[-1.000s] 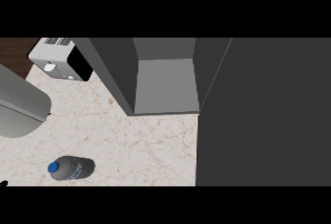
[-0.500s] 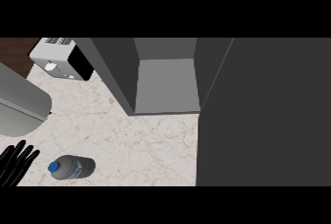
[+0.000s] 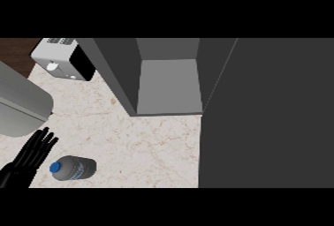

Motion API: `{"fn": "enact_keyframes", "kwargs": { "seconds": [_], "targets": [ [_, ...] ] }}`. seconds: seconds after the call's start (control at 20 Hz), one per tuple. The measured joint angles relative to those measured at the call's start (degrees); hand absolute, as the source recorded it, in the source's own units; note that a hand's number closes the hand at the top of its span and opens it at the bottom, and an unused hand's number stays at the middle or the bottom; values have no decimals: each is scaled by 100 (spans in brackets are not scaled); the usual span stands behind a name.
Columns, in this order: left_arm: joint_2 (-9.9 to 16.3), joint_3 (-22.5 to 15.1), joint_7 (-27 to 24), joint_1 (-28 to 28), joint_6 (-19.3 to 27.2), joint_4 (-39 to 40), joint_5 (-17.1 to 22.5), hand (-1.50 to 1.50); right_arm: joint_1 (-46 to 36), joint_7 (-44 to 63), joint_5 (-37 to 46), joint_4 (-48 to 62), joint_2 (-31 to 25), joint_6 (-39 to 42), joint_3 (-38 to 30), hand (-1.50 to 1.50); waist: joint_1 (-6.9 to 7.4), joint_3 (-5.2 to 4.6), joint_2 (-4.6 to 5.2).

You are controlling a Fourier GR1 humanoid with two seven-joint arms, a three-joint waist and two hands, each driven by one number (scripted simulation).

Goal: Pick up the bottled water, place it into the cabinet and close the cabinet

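Head view: the bottled water (image 3: 72,168) lies near the table's (image 3: 143,145) front edge, toward its left side, blue cap pointing left. The left hand (image 3: 29,156) is just beside it on the left, fingers straight and spread, pointing up and away from the robot; it holds nothing. Cannot tell for sure if the hand touches the bottle; it looks apart from it by a thin gap.

Change: a second ago only a black fingertip showed at the lower left edge; half a second ago the fingers had come in at the lower left edge. Now the hand is further in and higher, level with the bottle's cap end. The bottle itself has not moved. So this is the reach step, with the grasp not yet made.

The right hand is not in view.

The cabinet (image 3: 168,84) stands at the back of the table, its inside open to view, with the door (image 3: 267,114) swung out and covering the right side of the view. A toaster (image 3: 62,59) sits at the back left corner, and a large grey rounded object (image 3: 16,108) is at the left edge.

Judgement: pick, place and close are all still to do. Next the fingers need to curl round the bottle's body.
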Motion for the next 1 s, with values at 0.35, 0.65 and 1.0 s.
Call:
{"fn": "enact_keyframes", "kwargs": {
  "seconds": [0.35,0.65,1.0],
  "targets": [
    [-211,-140,-472,-554,103,1162,-547,-150,262,-217,-148,10,-75,196,-108,-150,-6,-2,-1],
    [-326,-82,-1185,-962,214,2326,-924,-150,448,-344,-276,34,-138,307,-136,-150,-3,-6,5],
    [-437,-52,-1817,-1411,-117,3562,-955,-150,699,-549,-416,56,-242,437,-247,-150,-11,-10,9]
  ]
}}
